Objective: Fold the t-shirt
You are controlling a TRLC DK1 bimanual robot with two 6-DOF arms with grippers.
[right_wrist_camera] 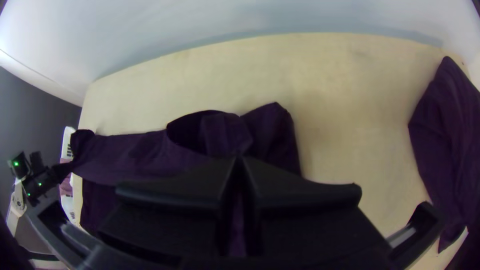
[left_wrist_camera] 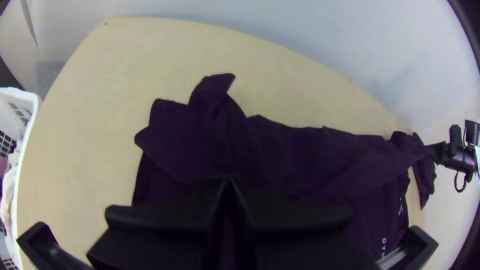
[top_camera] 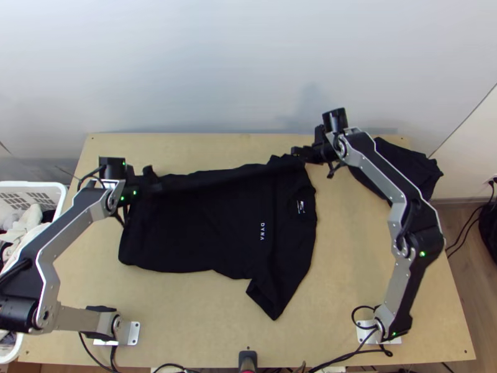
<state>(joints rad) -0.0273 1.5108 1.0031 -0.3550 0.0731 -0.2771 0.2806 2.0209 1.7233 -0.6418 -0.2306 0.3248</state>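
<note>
The black t-shirt [top_camera: 211, 230] lies sideways on the table, its collar end to the right and one sleeve pointing toward the near edge. Along its far side the cloth is raised and stretched between both grippers. My left gripper [top_camera: 155, 187] is shut on the hem end at the left; in the left wrist view the left gripper [left_wrist_camera: 229, 184] has its fingers together over the shirt [left_wrist_camera: 300, 160]. Near the shoulder and collar, my right gripper [top_camera: 297, 153] is shut on the far edge. Cloth bunches ahead of the right gripper [right_wrist_camera: 239, 162] in the right wrist view.
Another dark cloth [top_camera: 413, 168] lies at the table's far right corner. A white basket [top_camera: 59, 189] holding clothes stands beyond the left edge. Bare table [top_camera: 205, 311] stretches in front of the shirt, and a pale wall rises behind the far edge.
</note>
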